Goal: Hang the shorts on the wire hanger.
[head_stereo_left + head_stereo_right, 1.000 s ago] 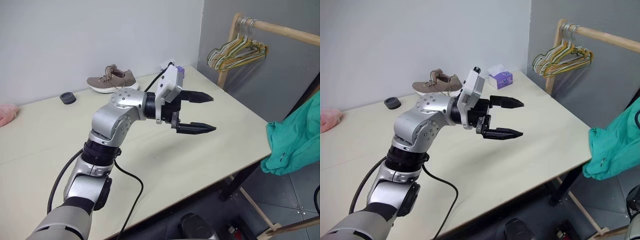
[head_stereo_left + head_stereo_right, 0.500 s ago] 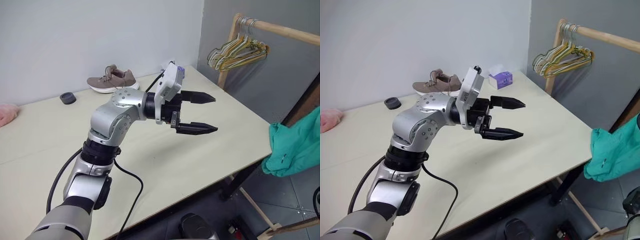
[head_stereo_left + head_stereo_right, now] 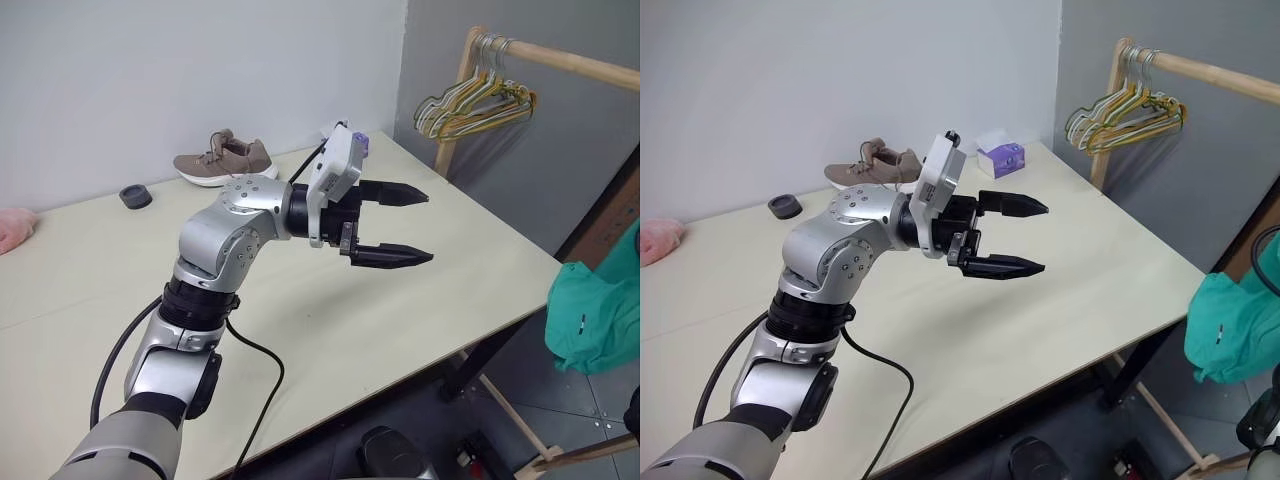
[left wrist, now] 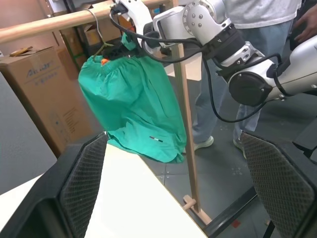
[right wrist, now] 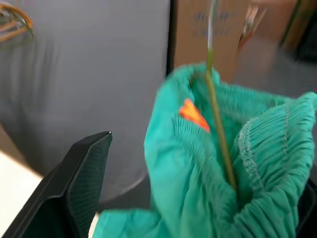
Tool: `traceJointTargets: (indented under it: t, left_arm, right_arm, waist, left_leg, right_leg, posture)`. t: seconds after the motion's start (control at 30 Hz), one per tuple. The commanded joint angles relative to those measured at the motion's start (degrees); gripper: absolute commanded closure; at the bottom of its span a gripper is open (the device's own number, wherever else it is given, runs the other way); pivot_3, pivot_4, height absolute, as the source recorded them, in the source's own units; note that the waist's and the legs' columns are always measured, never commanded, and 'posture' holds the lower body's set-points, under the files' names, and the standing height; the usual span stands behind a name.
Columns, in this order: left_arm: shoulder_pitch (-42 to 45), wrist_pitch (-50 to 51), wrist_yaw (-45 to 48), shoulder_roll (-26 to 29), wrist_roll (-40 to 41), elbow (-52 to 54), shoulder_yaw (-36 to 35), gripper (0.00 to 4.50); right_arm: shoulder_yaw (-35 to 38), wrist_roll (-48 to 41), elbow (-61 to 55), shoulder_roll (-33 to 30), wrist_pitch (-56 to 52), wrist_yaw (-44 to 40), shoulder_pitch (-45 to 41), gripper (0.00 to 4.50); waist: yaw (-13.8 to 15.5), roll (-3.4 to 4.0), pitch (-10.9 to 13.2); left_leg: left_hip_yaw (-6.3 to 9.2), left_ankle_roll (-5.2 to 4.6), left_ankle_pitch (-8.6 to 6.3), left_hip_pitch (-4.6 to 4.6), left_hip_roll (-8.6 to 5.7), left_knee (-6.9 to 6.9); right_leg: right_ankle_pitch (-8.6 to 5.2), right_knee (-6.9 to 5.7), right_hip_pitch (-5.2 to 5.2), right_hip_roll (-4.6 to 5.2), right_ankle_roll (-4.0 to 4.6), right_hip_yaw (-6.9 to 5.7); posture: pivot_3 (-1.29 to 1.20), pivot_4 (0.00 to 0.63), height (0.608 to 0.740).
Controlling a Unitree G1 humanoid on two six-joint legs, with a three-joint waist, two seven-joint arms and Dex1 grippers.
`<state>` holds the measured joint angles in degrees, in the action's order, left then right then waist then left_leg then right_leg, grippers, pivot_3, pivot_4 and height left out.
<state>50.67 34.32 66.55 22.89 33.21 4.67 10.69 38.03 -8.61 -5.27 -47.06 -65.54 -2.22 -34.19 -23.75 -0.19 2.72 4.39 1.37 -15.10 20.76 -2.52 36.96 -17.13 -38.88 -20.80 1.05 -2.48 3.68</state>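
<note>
The teal-green shorts (image 4: 131,106) hang by their gathered waistband from the wire hanger (image 4: 95,30), whose hook sits over a wooden rail (image 4: 44,29). From the head they show past the table's right edge as the shorts (image 3: 595,320). My right gripper (image 4: 124,48) is at the top of the waistband, open. Close up, its finger (image 5: 79,193) stands wide of the hanger wire (image 5: 218,129) and the orange tag (image 5: 193,114); the other finger is hidden behind the cloth. My left gripper (image 3: 428,228) is held level above the table (image 3: 420,330), open and empty.
At the table's far side lie a brown shoe (image 3: 225,160), a tissue box (image 3: 1000,158), a small black disc (image 3: 135,196) and a pink cloth (image 3: 12,228). A bunch of hangers (image 3: 475,105) hangs on the rack. A person (image 4: 257,74) and a cardboard box (image 4: 44,94) stand beyond the rail.
The shorts have swung right and lower, away from the table edge, and now hang more bunched. The left arm has stayed where it was.
</note>
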Motion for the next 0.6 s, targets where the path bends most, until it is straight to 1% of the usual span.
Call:
traceJointTargets:
  t: [0.03, 0.2, 0.27, 0.43, 0.6]
  left_arm:
    - [0.5, -1.1, -0.7, 0.8, -0.2, 1.2, -2.0, 0.00]
    - [0.2, -1.0, -0.7, 1.5, -0.3, 1.5, -1.8, 0.00]
    - [0.2, -0.9, -0.7, 1.6, -0.3, 1.6, -1.8, 0.00]
    - [0.0, -0.7, -0.5, 2.3, -0.2, 1.9, -1.7, 0.00]
    - [-0.2, -0.3, -0.4, 2.9, 0.1, 2.1, -1.8, 0.00]
  right_arm:
    - [-0.6, 1.1, -3.2, 0.1, 3.7, 0.8, 0.0, 0.06]
    - [6.0, 0.0, -6.1, 8.1, -10.6, 4.8, -5.5, 0.06]
    - [7.2, 0.5, -7.5, 9.7, -13.5, 5.6, -6.9, 0.06]
    - [1.5, 1.7, -16.3, 10.5, -12.0, 5.4, -4.0, 0.06]
    - [-1.9, 3.1, -26.3, 16.2, -14.0, 7.4, -1.3, 0.06]
  waist:
    - [0.0, 0.00, 0.0]
    - [0.0, -0.01, 0.0]
    - [0.1, 0.01, 0.0]
    - [0.2, 0.03, 0.0]
    - [0.1, 0.01, 0.0]
  left_leg:
    - [0.00, 0.00, 0.00, 0.00, 0.00, 0.00]
    - [0.03, 0.00, 0.00, 0.00, 0.02, 0.00]
    - [0.03, 0.00, 0.00, 0.01, 0.01, 0.00]
    - [0.03, -0.01, 0.00, 0.01, -0.02, 0.02]
    - [0.06, -0.01, -0.01, 0.01, 0.01, 0.01]
  right_leg:
    - [0.00, 0.00, 0.00, 0.00, 0.00, 0.00]
    - [0.00, -0.02, 0.00, 0.00, 0.00, 0.00]
    - [0.01, -0.04, -0.02, 0.01, 0.00, 0.01]
    - [0.01, -0.04, -0.04, 0.05, -0.01, 0.02]
    - [0.01, -0.04, -0.05, 0.05, -0.02, 0.01]
  posture:
    - [-0.43, 0.000, 0.740]
    - [-0.42, 0.000, 0.740]
    - [-0.42, 0.000, 0.740]
    - [-0.42, 0.000, 0.740]
    - [-0.42, 0.000, 0.740]
